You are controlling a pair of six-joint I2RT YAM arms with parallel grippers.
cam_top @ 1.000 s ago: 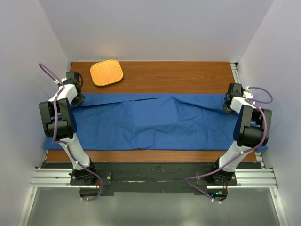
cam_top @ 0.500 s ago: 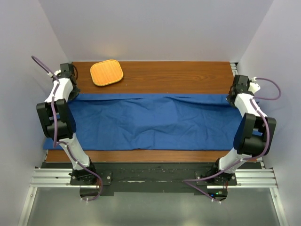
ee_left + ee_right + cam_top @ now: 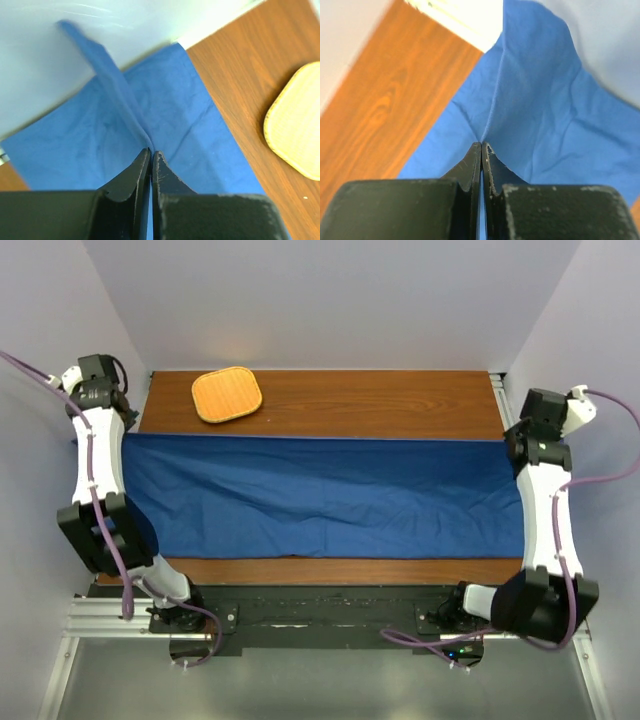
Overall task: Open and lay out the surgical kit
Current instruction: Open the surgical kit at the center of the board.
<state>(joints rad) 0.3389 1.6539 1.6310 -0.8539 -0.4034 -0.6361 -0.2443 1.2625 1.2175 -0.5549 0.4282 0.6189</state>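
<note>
Left gripper (image 3: 151, 154) and right gripper (image 3: 483, 146), each clamped shut on a far corner of the blue cloth wrap (image 3: 320, 495). Since a second ago, both rose, lifting the cloth's held edge; wrap now stretched flatter and wider between them.

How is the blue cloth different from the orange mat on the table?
The blue cloth is large and spans the table side to side; the orange mat is small, a rounded square. The cloth is pinched at its far corners by the left hand and right hand; the mat lies untouched. Both rest on the wood.
</note>
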